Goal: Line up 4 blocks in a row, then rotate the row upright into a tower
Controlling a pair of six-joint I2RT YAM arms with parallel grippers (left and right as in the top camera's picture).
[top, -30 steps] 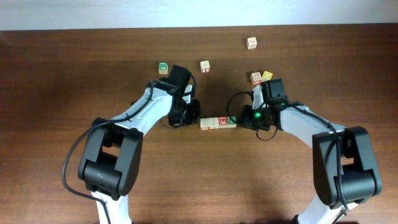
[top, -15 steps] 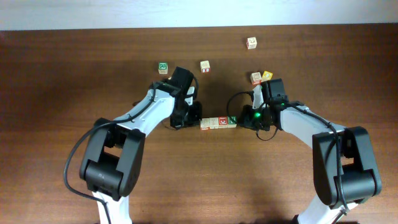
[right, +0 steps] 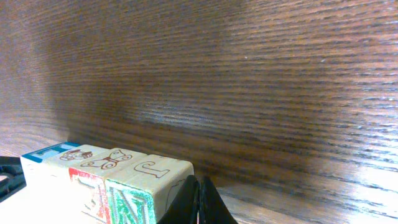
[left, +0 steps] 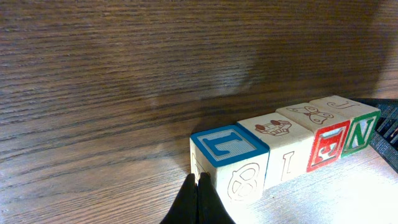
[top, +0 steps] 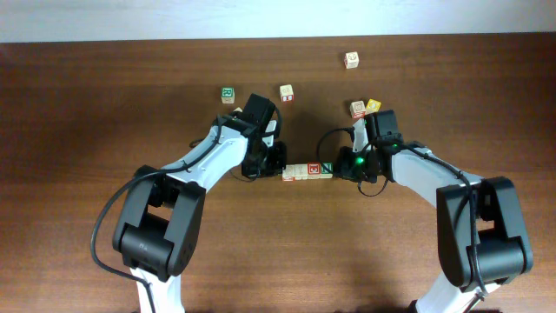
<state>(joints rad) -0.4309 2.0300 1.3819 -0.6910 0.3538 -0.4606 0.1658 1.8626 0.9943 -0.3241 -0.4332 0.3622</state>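
1. Overhead view: four small wooden alphabet cubes (top: 307,171) lie in one tight row at the middle of the dark brown wooden table (top: 78,113), faces touching, with a black-and-white robot arm at either end.
2. At the row's left end, the left gripper (top: 278,166) is clenched on nothing. In the left wrist view its black fingertips (left: 193,200) are pressed together at the lower corner of the blue-bordered "L" cube (left: 229,144); whether they touch it cannot be told.
3. Seen from the left wrist, the row runs from the "L" cube to a pale cube with a red-brown picture on top and an "I" on its side (left: 273,127). Then comes a cube with a butterfly on top and a red "E" (left: 326,144), and last a cube with a "J" on top and a green "N" (left: 359,132).
4. At the row's right end, the right gripper (top: 341,166) is also closed and empty. In the right wrist view its tips meet just beside the green "N" cube.
5. Farther back on the table, well apart from the row, stand a green-bordered cube (top: 228,94), a red-marked cube (top: 286,92) and a pale cube (top: 352,59). An orange-red cube (top: 357,109) sits side by side with a yellow-faced cube (top: 373,105).
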